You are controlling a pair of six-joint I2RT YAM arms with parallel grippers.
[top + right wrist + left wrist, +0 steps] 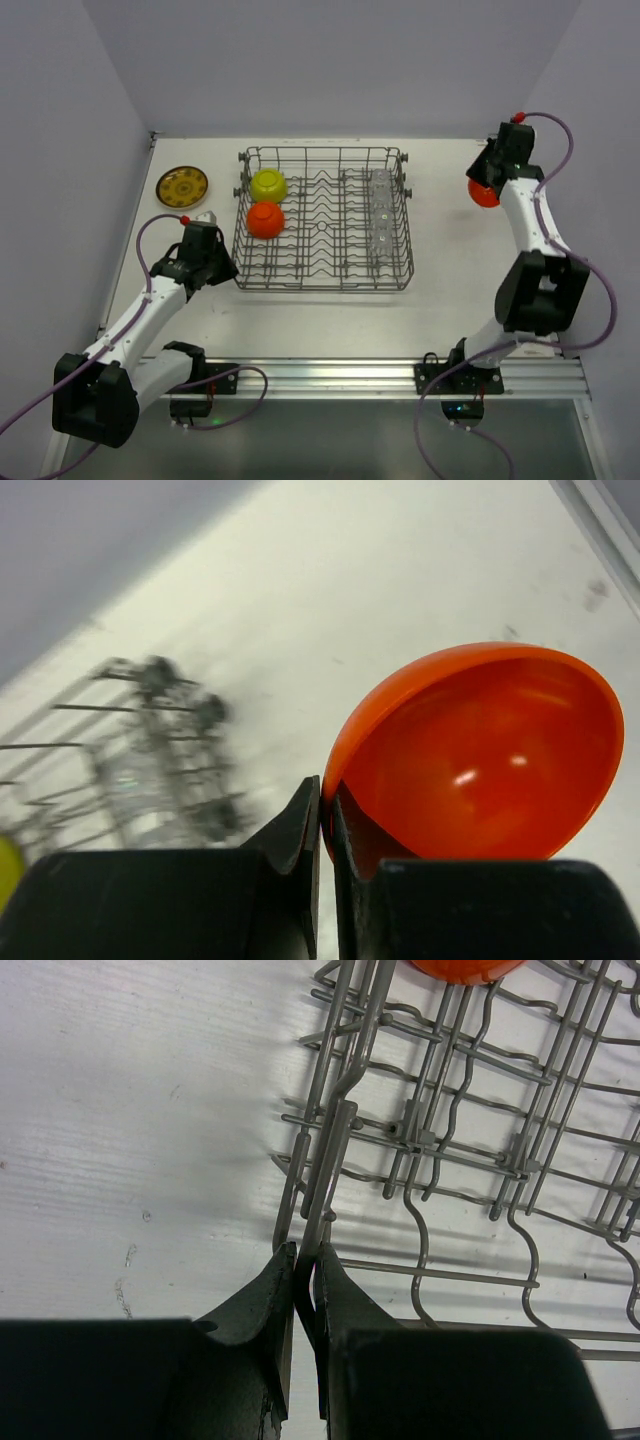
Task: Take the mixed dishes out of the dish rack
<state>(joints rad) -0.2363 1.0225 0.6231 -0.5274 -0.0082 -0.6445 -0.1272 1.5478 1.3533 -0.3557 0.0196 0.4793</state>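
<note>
Two small bowls are sitting in the left part of the large grey wire dish rack (325, 220): a yellow-green bowl (268, 184) toward the back and an orange bowl (265, 220) just in front of it; clear glasses (381, 208) are standing in a row toward the rack's right side; the left gripper (303, 1260) is pinching the rack's wire at its near left corner; the right gripper (324, 805) is clamping the rim of a second orange bowl (480, 755), holding it above the white table (440, 290), well right of the rack; a brown-and-yellow patterned round plate (182, 184) is lying on the table left of the rack.
</note>
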